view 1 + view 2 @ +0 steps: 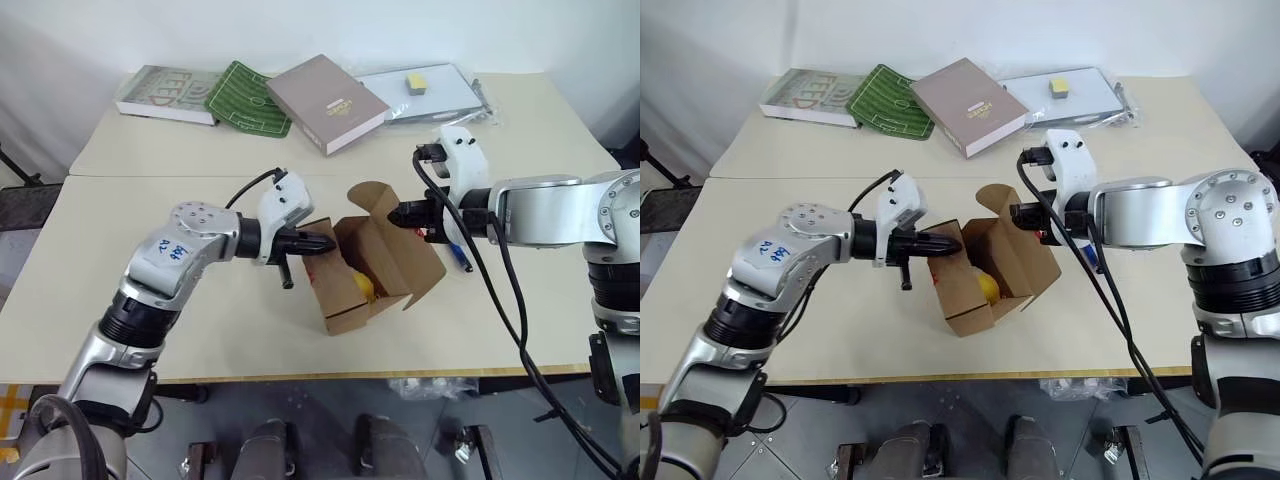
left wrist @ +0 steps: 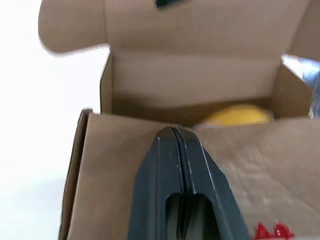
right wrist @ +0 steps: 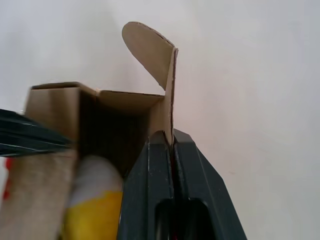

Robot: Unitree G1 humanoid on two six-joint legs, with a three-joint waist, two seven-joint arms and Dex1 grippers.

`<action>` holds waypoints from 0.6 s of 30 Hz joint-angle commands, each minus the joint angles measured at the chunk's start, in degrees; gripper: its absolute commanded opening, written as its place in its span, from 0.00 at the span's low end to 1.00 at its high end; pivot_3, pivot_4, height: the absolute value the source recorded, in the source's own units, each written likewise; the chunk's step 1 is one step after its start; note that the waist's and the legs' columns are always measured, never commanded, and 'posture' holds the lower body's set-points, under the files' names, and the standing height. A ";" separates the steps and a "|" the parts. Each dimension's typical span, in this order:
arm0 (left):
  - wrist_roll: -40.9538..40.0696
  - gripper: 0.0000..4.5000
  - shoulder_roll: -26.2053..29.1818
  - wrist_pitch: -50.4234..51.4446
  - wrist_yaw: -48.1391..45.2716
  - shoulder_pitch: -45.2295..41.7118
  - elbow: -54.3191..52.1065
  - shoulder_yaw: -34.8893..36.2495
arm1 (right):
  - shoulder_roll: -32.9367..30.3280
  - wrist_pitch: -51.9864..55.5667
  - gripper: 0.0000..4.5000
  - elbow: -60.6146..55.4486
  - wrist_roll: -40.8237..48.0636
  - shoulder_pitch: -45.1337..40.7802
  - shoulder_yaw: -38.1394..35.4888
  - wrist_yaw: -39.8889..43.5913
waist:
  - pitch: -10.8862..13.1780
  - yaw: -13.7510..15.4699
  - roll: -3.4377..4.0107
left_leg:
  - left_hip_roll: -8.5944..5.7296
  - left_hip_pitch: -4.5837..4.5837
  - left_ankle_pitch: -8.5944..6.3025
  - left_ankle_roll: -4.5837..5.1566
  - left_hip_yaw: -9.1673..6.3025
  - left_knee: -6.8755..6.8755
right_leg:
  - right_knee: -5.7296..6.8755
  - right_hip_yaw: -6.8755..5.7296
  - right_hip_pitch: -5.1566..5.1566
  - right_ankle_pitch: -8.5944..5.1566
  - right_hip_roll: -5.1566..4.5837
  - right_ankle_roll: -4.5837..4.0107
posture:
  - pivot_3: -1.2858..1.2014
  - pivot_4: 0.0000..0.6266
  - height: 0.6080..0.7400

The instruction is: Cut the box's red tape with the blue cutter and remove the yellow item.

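The brown box (image 1: 385, 262) stands open and tilted in the middle of the table, lid flap raised. The yellow item (image 1: 363, 287) lies inside it, seen as well in the left wrist view (image 2: 239, 115). My left gripper (image 1: 328, 243) is shut, empty, against the box's left wall. A bit of the red tape (image 2: 272, 232) shows on that wall below the fingers. My right gripper (image 1: 402, 214) is shut on the edge of the lid flap (image 3: 152, 52). The blue cutter (image 1: 459, 256) lies on the table under my right hand, partly hidden.
Along the table's far edge lie a pale book (image 1: 168, 95), a green booklet (image 1: 245, 97), a brownish-grey book (image 1: 328, 103) and a clear folder (image 1: 450, 95) carrying a pale yellow block (image 1: 417, 82). A seam (image 1: 150, 177) runs across the tabletop behind the box.
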 commanded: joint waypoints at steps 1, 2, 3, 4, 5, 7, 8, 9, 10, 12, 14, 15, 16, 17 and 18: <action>3.10 0.00 3.68 2.13 -1.89 4.05 -1.55 -3.69 | -3.19 0.36 0.01 -0.54 1.00 -0.35 -1.60 0.63 | 0.00 0.01 0.00 | 0.00 0.00 0.00 0.00 0.00 0.00 | -0.01 0.00 0.00 0.00 0.00 0.00 | 0.52 0.24 1.00; 3.04 0.00 4.52 2.67 -2.13 4.85 -2.53 -3.75 | -3.96 0.51 0.01 0.02 1.00 -0.40 -1.59 0.70 | 0.00 0.04 0.00 | 0.00 0.04 0.00 0.00 0.00 0.00 | 0.01 0.02 0.02 0.00 -0.01 0.00 | 0.52 0.24 1.00; 3.06 0.00 5.11 3.23 -2.10 5.43 -3.08 -3.70 | -4.64 0.63 0.01 0.68 1.00 -0.50 -1.46 0.57 | 0.00 0.20 0.00 | -0.01 0.04 0.00 0.00 0.01 0.00 | 0.01 0.03 0.03 0.00 -0.01 0.00 | 0.52 0.24 1.00; 3.11 0.00 5.46 3.60 -2.02 5.78 -3.42 -3.65 | -5.11 0.70 0.01 1.10 1.00 -0.57 -1.31 0.51 | 0.00 0.36 0.00 | -0.02 0.05 0.00 0.00 0.00 0.00 | 0.01 0.02 0.04 0.00 -0.03 0.00 | 0.52 0.24 1.00; 3.03 0.00 5.84 3.92 -1.99 6.29 -3.79 -3.43 | -5.63 0.78 0.01 1.61 1.00 -0.55 -1.02 0.14 | 0.00 0.61 0.00 | -0.03 0.08 0.00 0.01 -0.01 0.00 | 0.00 0.02 0.09 0.00 -0.04 0.00 | 0.52 0.24 1.00; 2.57 0.00 6.25 4.87 -1.41 7.67 -4.18 -2.36 | -5.77 0.52 0.01 3.10 1.00 -0.25 -0.87 -0.43 | 0.00 1.25 0.00 | -0.06 0.17 -0.01 0.02 0.00 0.02 | -0.02 0.03 0.19 0.00 -0.07 0.00 | 0.52 0.24 1.00; 2.69 0.00 6.23 4.78 -1.21 8.26 -4.13 -2.16 | -5.56 0.35 0.01 3.61 1.00 0.07 -0.79 -0.68 | 0.00 1.46 0.00 | -0.07 0.25 -0.02 0.04 0.01 0.02 | -0.02 0.06 0.27 0.00 -0.08 0.00 | 0.52 0.24 1.00; 3.03 0.00 5.85 4.39 -0.89 8.57 -3.67 -2.10 | -5.21 0.26 0.01 3.93 1.00 0.43 -0.57 -0.77 | -0.01 1.69 0.00 | -0.08 0.27 -0.02 0.05 0.01 0.02 | -0.03 0.07 0.29 0.00 -0.09 0.00 | 0.52 0.24 1.00; 3.42 0.00 5.33 3.93 -0.53 8.71 -3.13 -2.14 | -4.87 0.20 0.01 3.99 1.00 0.86 -0.30 -0.87 | -0.01 1.87 0.00 | -0.09 0.28 -0.02 0.06 0.00 0.02 | -0.02 0.07 0.31 0.00 -0.11 0.00 | 0.52 0.24 1.00; 4.09 0.00 3.80 3.16 0.59 9.02 -1.85 -2.01 | -4.08 0.00 0.01 3.72 1.00 2.28 0.29 -1.16 | -0.01 2.12 0.00 | -0.13 0.29 -0.01 0.09 -0.03 0.05 | -0.02 0.05 0.36 0.01 -0.16 0.01 | 0.52 0.24 1.00; 4.87 0.00 1.43 2.30 2.29 9.40 0.24 -1.34 | -2.96 -0.51 0.01 3.31 1.00 4.44 0.65 -1.44 | 0.02 1.96 -0.05 | -0.16 0.22 -0.03 0.14 0.01 0.05 | -0.03 0.08 0.29 0.03 -0.16 0.04 | 0.52 0.24 1.00; 5.19 0.00 0.67 1.84 2.61 9.58 0.89 -1.13 | -2.78 -0.70 0.01 3.06 1.00 5.27 0.83 -1.74 | 0.03 1.89 -0.07 | -0.14 0.15 -0.03 0.14 0.01 0.05 | -0.03 0.07 0.22 0.03 -0.15 0.04 | 0.52 0.24 1.00; 5.53 0.00 -0.19 1.27 2.91 9.68 1.61 -0.82 | -2.61 -0.90 0.01 2.87 1.00 5.99 0.90 -1.96 | 0.02 1.84 -0.06 | -0.12 -0.02 -0.02 0.15 -0.04 0.08 | -0.02 0.00 0.10 0.03 -0.14 0.04 | 0.52 0.24 1.00; 5.71 0.00 -1.09 0.95 3.33 9.61 2.52 -0.46 | -2.38 -1.06 0.01 2.79 1.00 6.68 0.86 -1.95 | 0.02 1.78 -0.05 | -0.11 -0.16 -0.02 0.14 -0.08 0.12 | -0.02 -0.07 -0.01 0.03 -0.14 0.04 | 0.52 0.24 1.00; 6.32 0.00 -1.76 0.17 3.61 9.47 3.49 -0.59 | -2.30 -1.33 0.01 2.47 1.00 7.54 1.19 -2.10 | 0.02 1.72 -0.04 | -0.12 -0.19 -0.02 0.14 -0.08 0.12 | -0.02 -0.08 -0.03 0.03 -0.14 0.04 | 0.52 0.24 1.00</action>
